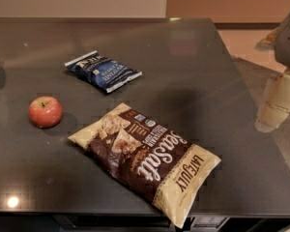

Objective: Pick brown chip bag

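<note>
The brown chip bag (146, 158) lies flat on the dark table (193, 71), near the front edge. It is dark brown with cream ends, white "Sea Salt" script and "LATE JULY" lettering; its right corner overhangs the front edge slightly. My gripper (276, 103) is at the right edge of the view, cream-coloured under a grey arm part. It hangs off the table's right side, well to the right of the bag and apart from it, and holds nothing I can see.
A smaller blue chip bag (103, 71) lies behind the brown bag, toward the table's middle left. A red apple (45, 111) sits left of the brown bag. The table's right edge runs just left of my gripper.
</note>
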`<state>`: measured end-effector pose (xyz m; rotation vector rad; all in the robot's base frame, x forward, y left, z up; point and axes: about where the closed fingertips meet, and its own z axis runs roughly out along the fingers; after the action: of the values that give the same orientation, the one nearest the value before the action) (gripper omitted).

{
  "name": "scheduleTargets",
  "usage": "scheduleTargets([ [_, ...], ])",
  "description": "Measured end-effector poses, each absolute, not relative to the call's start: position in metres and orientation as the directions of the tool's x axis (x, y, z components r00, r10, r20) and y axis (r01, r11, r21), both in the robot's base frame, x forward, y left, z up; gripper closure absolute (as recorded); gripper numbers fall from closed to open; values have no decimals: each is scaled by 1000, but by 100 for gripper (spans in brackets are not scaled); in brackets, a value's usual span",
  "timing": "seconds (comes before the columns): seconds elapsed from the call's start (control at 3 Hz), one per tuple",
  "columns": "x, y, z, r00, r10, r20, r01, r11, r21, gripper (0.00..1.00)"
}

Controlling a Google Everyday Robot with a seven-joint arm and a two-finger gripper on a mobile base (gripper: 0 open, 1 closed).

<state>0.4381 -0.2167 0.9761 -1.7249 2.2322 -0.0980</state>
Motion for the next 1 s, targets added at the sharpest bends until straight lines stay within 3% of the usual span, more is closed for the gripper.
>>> scheduleTargets([
  [1.0,433,-185,968,-145,-959,-245,-965,192,-180,0],
])
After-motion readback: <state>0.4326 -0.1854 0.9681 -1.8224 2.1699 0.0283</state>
